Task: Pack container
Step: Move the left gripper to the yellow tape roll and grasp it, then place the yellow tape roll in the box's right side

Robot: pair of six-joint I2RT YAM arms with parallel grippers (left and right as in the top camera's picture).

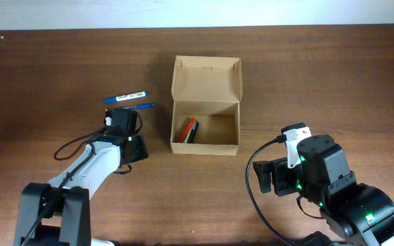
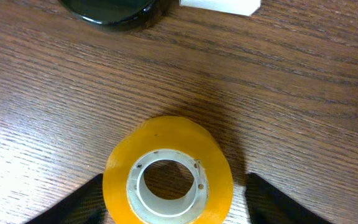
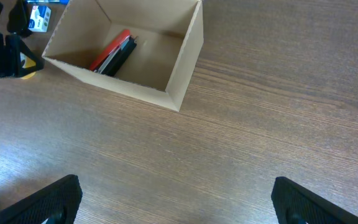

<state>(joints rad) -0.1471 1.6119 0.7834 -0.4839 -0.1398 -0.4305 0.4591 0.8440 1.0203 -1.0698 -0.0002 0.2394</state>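
Yellow tape roll (image 2: 168, 171) closest to the lens, flat on its side, pale core facing up. Left tool (image 2: 173, 200) released, one finger at 9 o'clock of the roll and one at 3 o'clock. A sliver of gap shows on the 3 o'clock side; contact on the other side cannot be made out.

Right tool (image 3: 179, 202) spread wide, nothing in it, hovering over bare surface (image 1: 320, 68).

Container (image 1: 205, 147) sits near mid-surface, at about 2 o'clock from the left arm and 11 o'clock from the right arm. Lid flap (image 1: 206, 80) is folded back toward 12 o'clock, mouth open upward. Red and black pens (image 1: 189, 130) lie inside against the 9 o'clock wall; the rest of the floor is bare. Blue-capped marker (image 1: 125, 96) and blue pen (image 1: 137, 106) lie outside, at 9 o'clock of the box.

Handling, judged:
- Thin plain cardboard, so likely very light. Walls should flex under a pinch and spring back.
- Smooth wood underneath. A nudge from a dropped item or a passing finger would probably slide the box.
- Best hold looks to be the top edge of a side wall, pinched over the rim, or the free edge of the flap for closing.
- Squeezing across the whole body would bow the walls.
- Items should go in from above, toward the bare 3 o'clock half
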